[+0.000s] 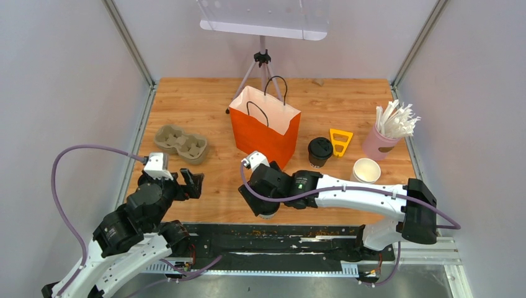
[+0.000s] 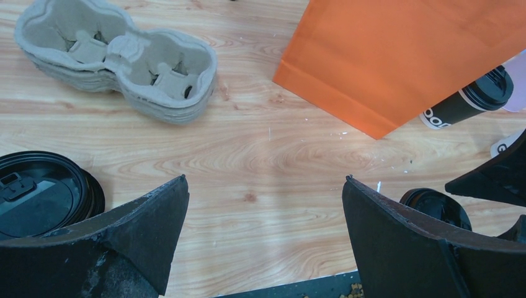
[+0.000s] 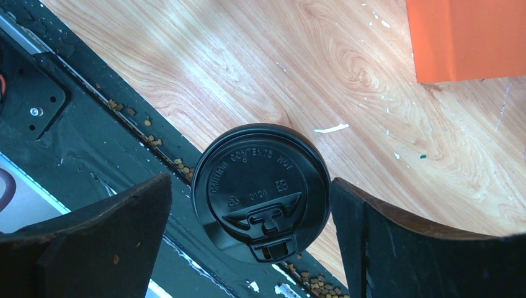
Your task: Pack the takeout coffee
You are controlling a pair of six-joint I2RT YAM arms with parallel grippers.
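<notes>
Hovering: right gripper [image 3: 249, 185] spread wide above lidded cup [image 3: 260, 205], lid between the fingers, a gap on each side | cup stands at near edge of table [image 1: 347, 105], in front of bag [image 1: 263, 130] | left gripper [image 2: 265, 179] released, grasping nothing | second cup [image 1: 320, 151] just right of bag

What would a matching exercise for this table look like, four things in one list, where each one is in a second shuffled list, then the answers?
Things
1. orange bag
2. pulp cup tray
3. pink cup of straws
4. black lid

Places
A. by the near edge of the table, between the open fingers of the right gripper
B. on the left side, nothing in its pockets
C. standing open near the middle
D. at the right edge

Pairs: 1-C, 2-B, 3-D, 4-A
</notes>
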